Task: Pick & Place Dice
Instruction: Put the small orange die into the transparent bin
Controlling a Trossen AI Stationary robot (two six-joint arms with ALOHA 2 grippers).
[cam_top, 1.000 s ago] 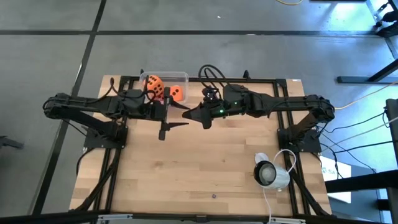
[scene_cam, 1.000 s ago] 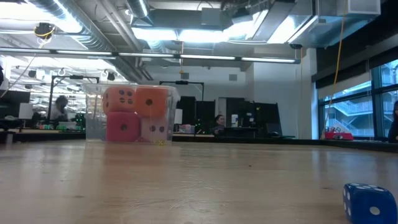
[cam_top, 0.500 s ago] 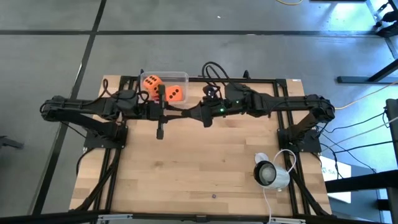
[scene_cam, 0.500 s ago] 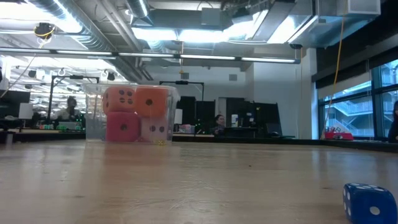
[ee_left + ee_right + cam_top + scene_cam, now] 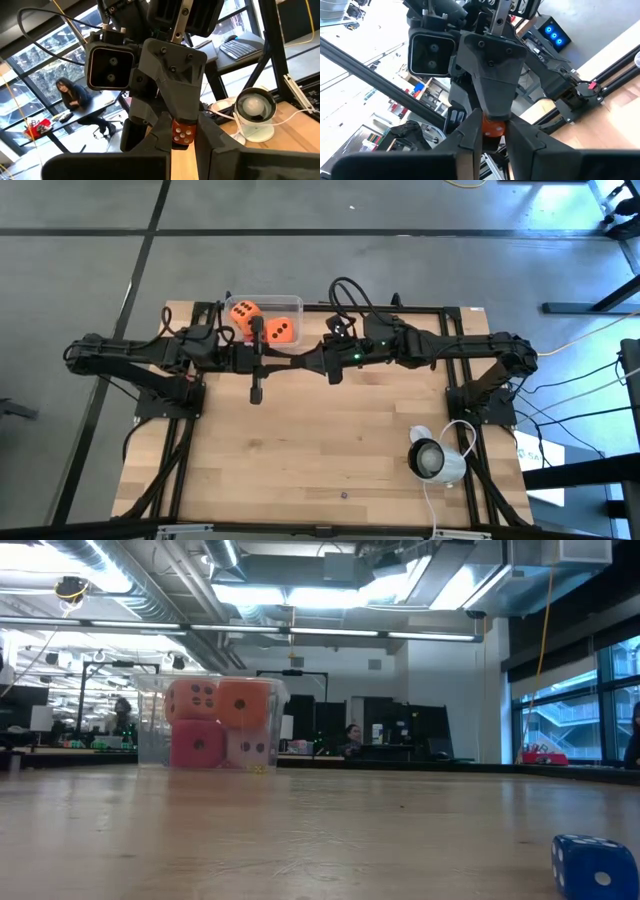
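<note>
A red-orange die [image 5: 182, 134] with pale pips hangs in the air over the far middle of the table. It sits between my two grippers, which meet tip to tip. My left gripper [image 5: 303, 364] comes from the left and is shut on it. My right gripper [image 5: 318, 365] comes from the right and also has its fingers on it. In the high view the fingers hide the die. Two orange dice [image 5: 243, 313] lie on top in a clear box [image 5: 290, 302] at the far edge, resting on a red die [image 5: 197, 745] and a pale pink die [image 5: 250, 747]. My left gripper pinches the die between its two fingers, on opposite side faces [image 5: 175, 138]. The fingers lie level and come from the table's left. The die is lifted clear of the table. My right gripper has the same die [image 5: 492, 127] between its two fingers, on its top and bottom. The fingers lie level and come from the table's right, facing the left gripper. The die hangs clear of the table.
A white round device [image 5: 432, 458] with a cable stands on the near right of the table. A blue die [image 5: 595, 865] lies on the wood close to the low camera. The wooden top in front of the grippers is bare. Black frame rails run along both sides.
My left gripper has stayed about where it was, at my right gripper's tip. It has shut on the die held there. The two orange dice in the box, partly covered by the left arm before, are still partly covered.
</note>
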